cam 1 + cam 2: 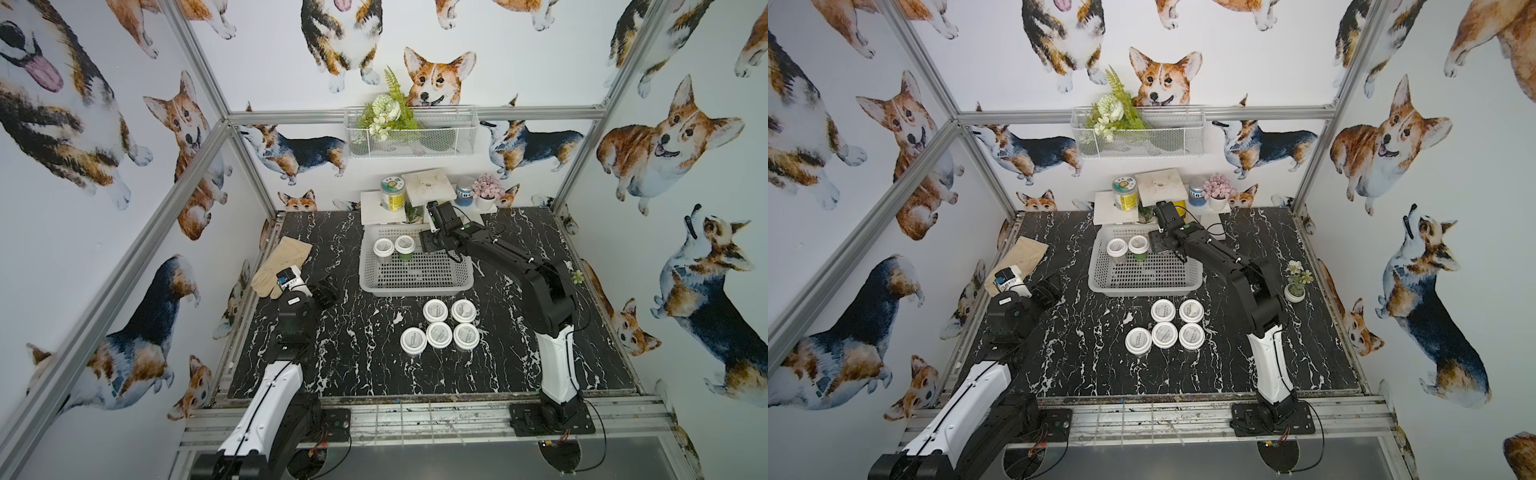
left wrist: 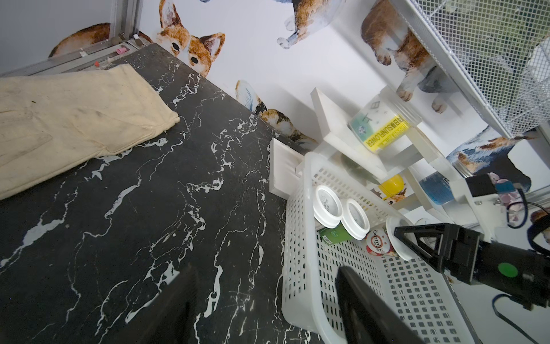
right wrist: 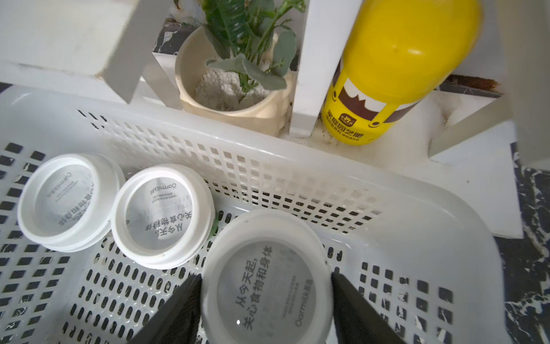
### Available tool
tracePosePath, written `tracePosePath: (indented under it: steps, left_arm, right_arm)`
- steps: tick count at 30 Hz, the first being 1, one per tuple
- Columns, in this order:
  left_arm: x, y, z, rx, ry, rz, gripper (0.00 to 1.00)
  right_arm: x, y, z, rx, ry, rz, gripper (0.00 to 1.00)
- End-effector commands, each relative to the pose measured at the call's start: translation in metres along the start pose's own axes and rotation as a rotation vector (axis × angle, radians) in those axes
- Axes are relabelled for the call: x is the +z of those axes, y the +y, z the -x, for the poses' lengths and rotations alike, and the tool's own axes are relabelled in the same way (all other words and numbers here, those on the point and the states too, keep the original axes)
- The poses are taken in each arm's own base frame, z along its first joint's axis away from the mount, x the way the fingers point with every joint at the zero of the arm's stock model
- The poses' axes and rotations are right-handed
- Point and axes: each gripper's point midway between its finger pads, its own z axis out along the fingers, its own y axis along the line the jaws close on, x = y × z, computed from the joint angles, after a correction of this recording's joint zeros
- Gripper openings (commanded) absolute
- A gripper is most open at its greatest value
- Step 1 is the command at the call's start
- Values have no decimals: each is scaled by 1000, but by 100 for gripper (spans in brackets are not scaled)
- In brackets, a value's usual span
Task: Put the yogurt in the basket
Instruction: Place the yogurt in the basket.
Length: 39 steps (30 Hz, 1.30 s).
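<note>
The white lattice basket (image 1: pixel 415 290) (image 1: pixel 1142 289) stands at the middle back of the black marble table. Two yogurt cups (image 1: pixel 383 247) (image 1: pixel 404 244) stand in its back left part. Over the middle of its back part my right gripper (image 1: pixel 428 243) (image 3: pixel 265 278) is shut on a third yogurt cup (image 3: pixel 265 300), one finger on each side of the white lid; the left wrist view shows this cup (image 2: pixel 379 242) above the basket floor. Several more cups (image 1: pixel 439 334) (image 1: pixel 1165 334) stand grouped in front of the basket. My left gripper (image 1: pixel 326 291) (image 2: pixel 266 271) is open and holds nothing, left of the basket.
A beige glove (image 1: pixel 282 262) lies at the far left. Behind the basket a white stepped stand (image 1: pixel 424 185) carries a green-yellow labelled jar (image 1: pixel 392 193), a yellow bottle (image 3: pixel 395 68) and a potted plant (image 3: pixel 238 86). A wire-mesh basket (image 1: pixel 411 133) hangs on the back wall. A small flower pot (image 1: pixel 1296 286) sits at the right.
</note>
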Motion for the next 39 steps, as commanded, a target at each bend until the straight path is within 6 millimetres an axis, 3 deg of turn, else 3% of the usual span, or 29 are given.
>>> tracePosePath:
  steps: [1, 10, 28, 35, 39]
  left_arm:
    - [0, -7, 9, 9, -24, -25, 78]
    - [0, -8, 8, 10, -23, -26, 78]
    - [0, -7, 8, 9, -22, -24, 78]
    - [0, -8, 9, 10, -24, -26, 78]
    - [0, -7, 9, 10, -25, -26, 78]
  right_arm:
    - [5, 6, 9, -2, -26, 23, 72]
    - [22, 12, 6, -11, -9, 45, 72]
    - [33, 10, -4, -22, 24, 24, 75]
    - [28, 8, -2, -23, 19, 14, 79]
    - [16, 8, 5, -19, -13, 20, 86]
